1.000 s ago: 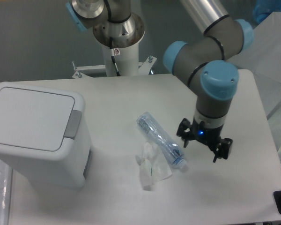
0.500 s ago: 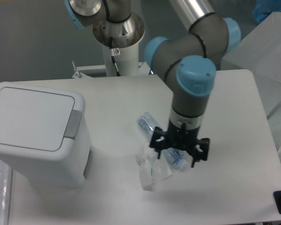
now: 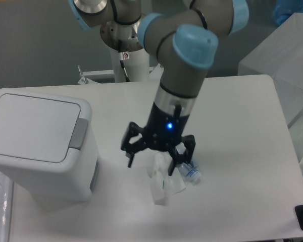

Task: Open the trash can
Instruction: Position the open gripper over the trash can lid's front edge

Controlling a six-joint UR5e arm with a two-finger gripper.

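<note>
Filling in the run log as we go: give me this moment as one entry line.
phase: approach | gripper: open, empty, above crumpled wrapper and plastic bottle | trash can: lid closed, untouched, left of gripper

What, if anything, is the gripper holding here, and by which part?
Nothing is held. The gripper is open, its fingers spread, above the crumpled wrapper and the bottle; the trash can lid is shut.

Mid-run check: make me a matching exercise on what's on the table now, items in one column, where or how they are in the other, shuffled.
1. large boxy white plastic trash can
2. black two-finger gripper
3. clear plastic bottle
4. crumpled white wrapper

a. partly hidden behind the gripper
b. lying just below the gripper
c. open, above the table centre
d. left side, lid shut

Pairs: 1-d, 2-c, 3-a, 4-b
</note>
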